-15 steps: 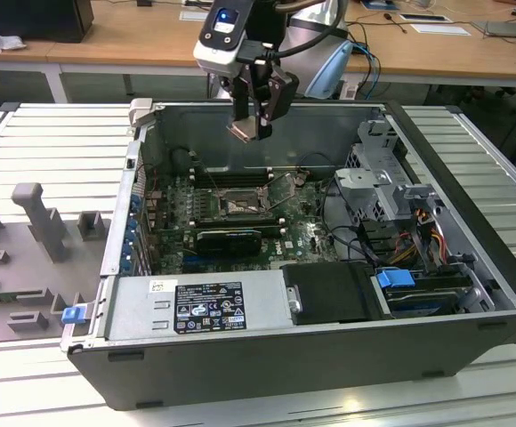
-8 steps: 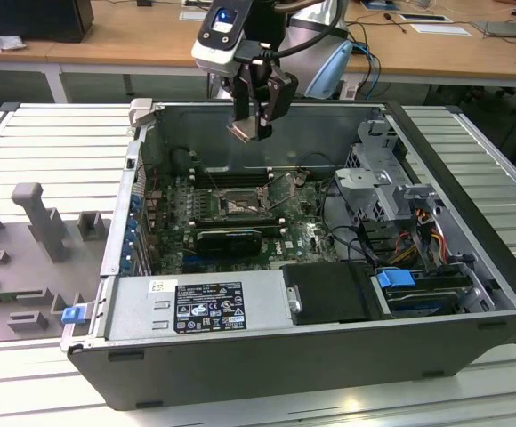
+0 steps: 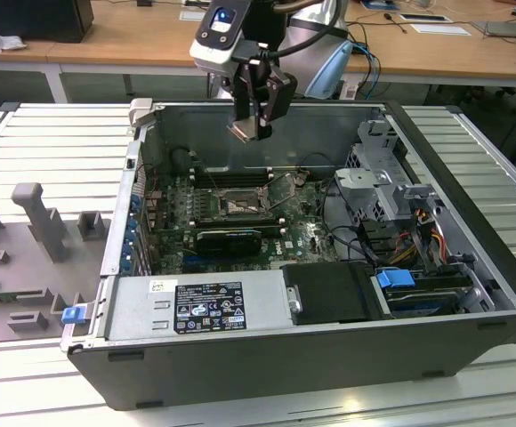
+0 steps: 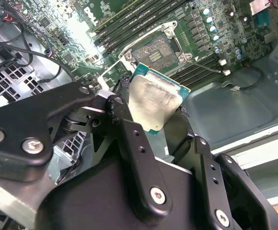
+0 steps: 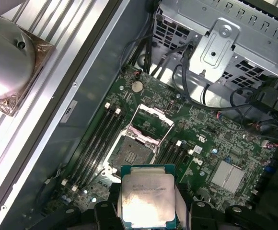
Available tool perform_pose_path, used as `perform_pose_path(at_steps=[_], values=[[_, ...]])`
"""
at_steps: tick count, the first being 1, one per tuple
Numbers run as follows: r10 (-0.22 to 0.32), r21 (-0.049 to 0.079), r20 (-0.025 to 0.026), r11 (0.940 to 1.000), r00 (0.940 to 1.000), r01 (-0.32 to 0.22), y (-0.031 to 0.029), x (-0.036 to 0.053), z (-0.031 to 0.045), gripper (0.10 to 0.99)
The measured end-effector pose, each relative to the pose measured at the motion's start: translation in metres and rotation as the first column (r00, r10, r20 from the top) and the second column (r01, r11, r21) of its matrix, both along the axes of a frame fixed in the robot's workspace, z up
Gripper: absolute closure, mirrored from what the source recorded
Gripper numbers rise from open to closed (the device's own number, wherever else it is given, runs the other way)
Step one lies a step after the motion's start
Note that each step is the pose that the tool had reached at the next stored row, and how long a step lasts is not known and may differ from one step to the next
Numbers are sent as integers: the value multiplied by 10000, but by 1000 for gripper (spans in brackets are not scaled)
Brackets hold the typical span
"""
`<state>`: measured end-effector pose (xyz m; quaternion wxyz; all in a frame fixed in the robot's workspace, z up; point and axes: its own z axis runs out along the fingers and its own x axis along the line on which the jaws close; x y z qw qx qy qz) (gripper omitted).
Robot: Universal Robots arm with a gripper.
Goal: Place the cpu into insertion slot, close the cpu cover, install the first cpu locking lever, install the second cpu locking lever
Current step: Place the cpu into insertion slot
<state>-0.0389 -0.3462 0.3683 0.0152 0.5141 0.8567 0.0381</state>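
Cpu (image 4: 154,103) in gripper (image 3: 254,129) above open case (image 3: 240,356), insertion slot (image 5: 129,153) uncovered inside.

In the second wrist view the black gripper fingers (image 4: 132,139) cover part of the flat square silvery-grey cpu (image 4: 154,103). In the exterior view the square silver-rimmed insertion slot (image 3: 240,206) is too small to show its pins.

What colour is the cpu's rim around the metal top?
Teal-green on the cpu, clearest in second wrist view.

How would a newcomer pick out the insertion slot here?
Inside the open computer case, find the green motherboard. At its middle, flanked by long black memory slots, lies the insertion slot: the one square socket, dark pin field inside a silver rim.
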Motion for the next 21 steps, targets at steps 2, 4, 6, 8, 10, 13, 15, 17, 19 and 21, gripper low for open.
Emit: perform_pose_path(at_steps=[2, 4, 6, 8, 10, 13, 15, 17, 19, 21], values=[[-88, 0, 0, 10000, 10000, 88, 0, 0, 0, 557], [-148, 0, 0, 9999, 9999, 148, 0, 0, 0, 557], [-212, 0, 0, 9998, 9998, 212, 0, 0, 0, 557], [-273, 0, 0, 9996, 9996, 273, 0, 0, 0, 557], [-366, 0, 0, 9993, 9993, 366, 0, 0, 0, 557], [-533, 0, 0, 9986, 9986, 533, 0, 0, 0, 557], [-585, 0, 0, 9983, 9983, 585, 0, 0, 0, 557], [-663, 0, 0, 9978, 9978, 663, 0, 0, 0, 557], [-717, 0, 0, 9974, 9974, 717, 0, 0, 0, 557], [-788, 0, 0, 9969, 9969, 788, 0, 0, -1, 557]])
